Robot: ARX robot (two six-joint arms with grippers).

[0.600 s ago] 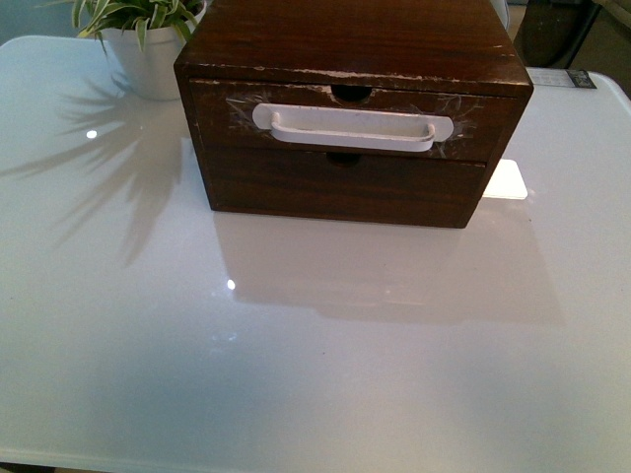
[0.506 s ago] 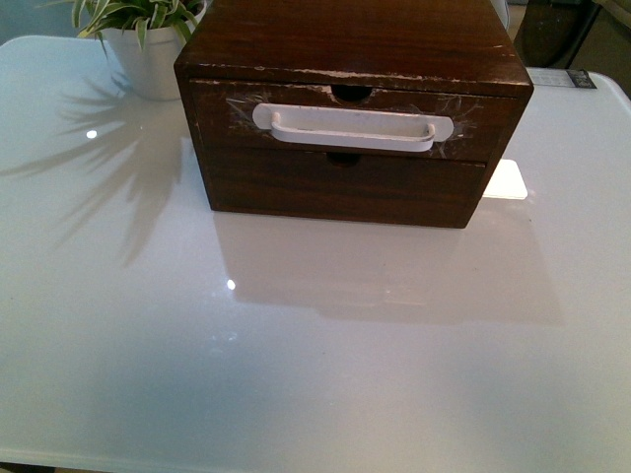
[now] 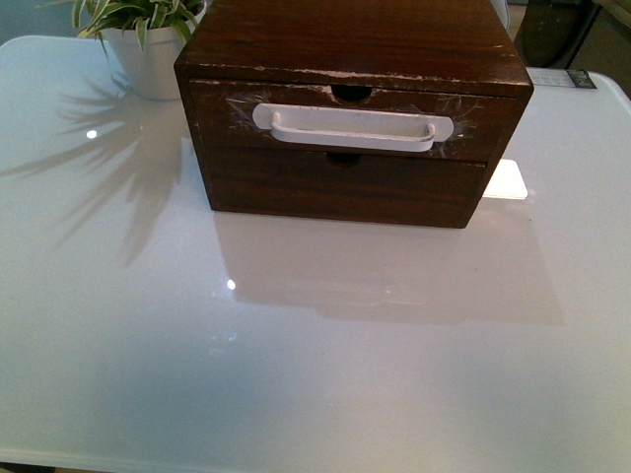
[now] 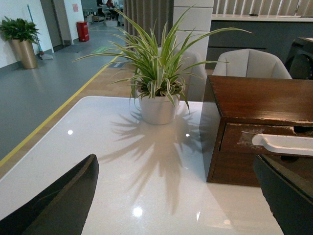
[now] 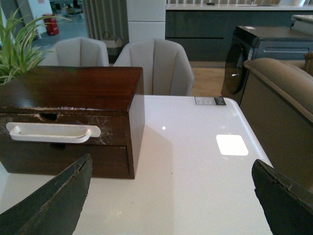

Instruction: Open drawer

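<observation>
A dark-brown wooden box (image 3: 355, 44) stands at the back of the white table (image 3: 296, 345). Its upper drawer (image 3: 222, 118) is shut; it has a long white bar handle (image 3: 352, 127), glue smears and a semicircular notch on its top edge. Below it is a plain handleless drawer front (image 3: 340, 187). Neither arm shows in the front view. My left gripper (image 4: 178, 196) is open and empty, off the box's left corner; the handle's end (image 4: 288, 144) shows in its view. My right gripper (image 5: 171, 198) is open and empty, off the box's right side; the handle (image 5: 51, 132) shows there.
A potted spider plant (image 3: 148, 44) in a white pot stands at the back left beside the box, also in the left wrist view (image 4: 157, 105). A small label (image 5: 209, 101) lies near the table's far right edge. Chairs (image 5: 156, 66) stand behind the table.
</observation>
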